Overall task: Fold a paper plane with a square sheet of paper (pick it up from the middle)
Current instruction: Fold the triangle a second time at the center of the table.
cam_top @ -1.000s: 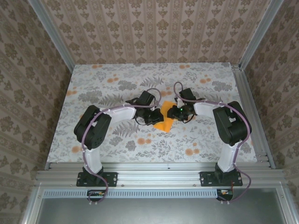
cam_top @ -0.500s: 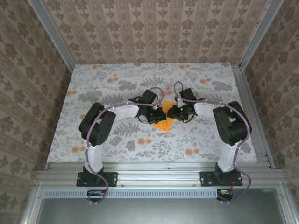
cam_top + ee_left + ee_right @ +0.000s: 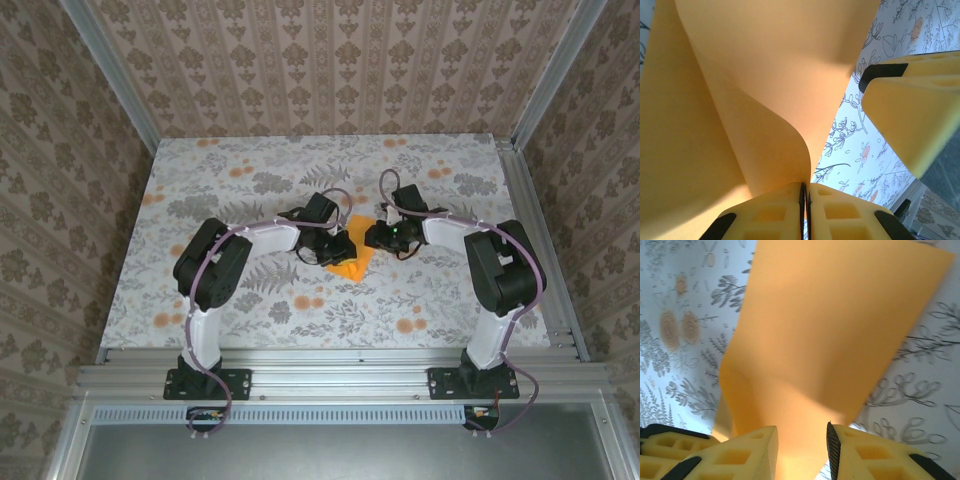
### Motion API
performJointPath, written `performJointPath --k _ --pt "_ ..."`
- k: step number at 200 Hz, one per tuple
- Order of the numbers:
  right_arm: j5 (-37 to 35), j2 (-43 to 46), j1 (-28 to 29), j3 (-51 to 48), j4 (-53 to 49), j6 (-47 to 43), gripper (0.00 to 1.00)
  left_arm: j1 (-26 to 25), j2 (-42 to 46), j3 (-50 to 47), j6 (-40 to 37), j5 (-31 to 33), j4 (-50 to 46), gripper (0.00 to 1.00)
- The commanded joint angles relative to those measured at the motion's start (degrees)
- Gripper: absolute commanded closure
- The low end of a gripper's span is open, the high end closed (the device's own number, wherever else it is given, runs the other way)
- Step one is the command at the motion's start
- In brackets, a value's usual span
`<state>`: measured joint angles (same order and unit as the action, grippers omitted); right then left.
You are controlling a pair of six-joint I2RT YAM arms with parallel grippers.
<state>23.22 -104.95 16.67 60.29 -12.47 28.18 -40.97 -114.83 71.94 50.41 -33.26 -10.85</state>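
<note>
1. Presently, left arm (image 3: 212, 265): base bolted at the near edge, elbow raised and bent, forearm running inward and away from me towards the middle of the table (image 3: 250, 160). The wrist is tipped down over the floral tabletop.
2. Left gripper (image 3: 338, 248): sits at the left edge of the square sheet of paper (image 3: 353, 264). From its wrist camera, I see the left gripper (image 3: 805, 190) with both yellow fingers pressed together, only a thin seam between them. The orange paper (image 3: 765, 75) runs down into that seam, so I record it as clamped on the sheet. From the pinch the paper rises and curls over in a smooth bend.
3. Right arm (image 3: 503, 262): a mirror of the left, elbow up and out to the right, forearm reaching inward to the left, wrist low near the table centre.
4. Right gripper (image 3: 372, 237): just beside the sheet's far right edge, facing the left gripper with the paper between them. Its wrist camera shows the right gripper (image 3: 802, 447) with jaws standing partly apart, a clear gap between the fingers. The orange paper (image 3: 830, 330) passes through that gap and extends away as a broad flap. I cannot tell whether either pad touches it.
5. Sheet location: middle of the table, between the two grippers, partly lifted and bent rather than flat. One right finger (image 3: 910, 115) shows beside it in the left wrist view.
</note>
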Motion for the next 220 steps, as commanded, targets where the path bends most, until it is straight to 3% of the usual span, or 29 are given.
performJointPath --k 1,117,220 --pt "-3.1 -0.6 -0.5 1.5 -3.9 -1.5 0.65 -0.4 -1.1 1.8 0.3 -1.1 0.2 0.88" --pt "-1.7 -6.1 -0.9 4.7 -4.4 -2.9 0.67 -0.6 -2.7 4.6 0.7 -1.3 0.1 0.88" --pt "2.1 -2.8 2.0 2.5 -2.6 -1.8 0.69 -0.5 6.3 -3.5 -1.4 2.0 -4.7 0.89"
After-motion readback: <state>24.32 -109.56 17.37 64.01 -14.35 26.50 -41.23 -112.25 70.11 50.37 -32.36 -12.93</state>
